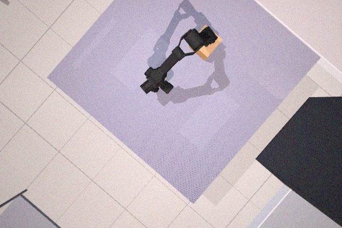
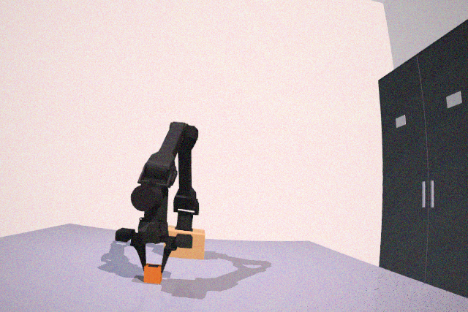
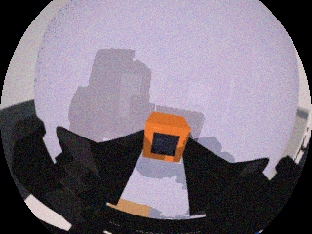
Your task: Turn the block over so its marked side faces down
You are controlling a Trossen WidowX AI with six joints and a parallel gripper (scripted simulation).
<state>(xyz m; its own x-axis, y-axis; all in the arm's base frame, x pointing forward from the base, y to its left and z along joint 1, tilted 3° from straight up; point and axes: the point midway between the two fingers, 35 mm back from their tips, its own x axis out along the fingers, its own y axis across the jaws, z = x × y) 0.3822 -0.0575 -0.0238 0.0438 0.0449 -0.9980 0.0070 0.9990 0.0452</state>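
— Where is the block (image 2: 152,274)?

— On the table (image 2: 340,286), straight under my wrist, pinned between my two fingers. In the exterior view it sits flat, its base on the surface, with the finger tips coming down its left and right faces.

— So your claw (image 2: 153,263) is clamped?

— Yes, clamped on the block. The fingers converge from above and stop at its sides rather than meeting.

— And the marked side?

— Facing up, at me. The wrist view shows the dark square (image 3: 167,144) on the block's top face, framed in orange, looking along my approach line. That is the relation everything hangs on: the mark points up along my claw's axis, and my fingers press on two side faces. I judge that rolling the wrist about the line between my fingertips would carry the mark round and down.

— Does the block have a long axis to worry about?

— It looks like a cube, so no.

— What else is near?

— Only my tan base (image 1: 208,50), behind the claw and well apart from the block. From the top view my own arm (image 1: 168,64) hides the block entirely. I expect I must lift a little before turning, or an edge may scrape the table.
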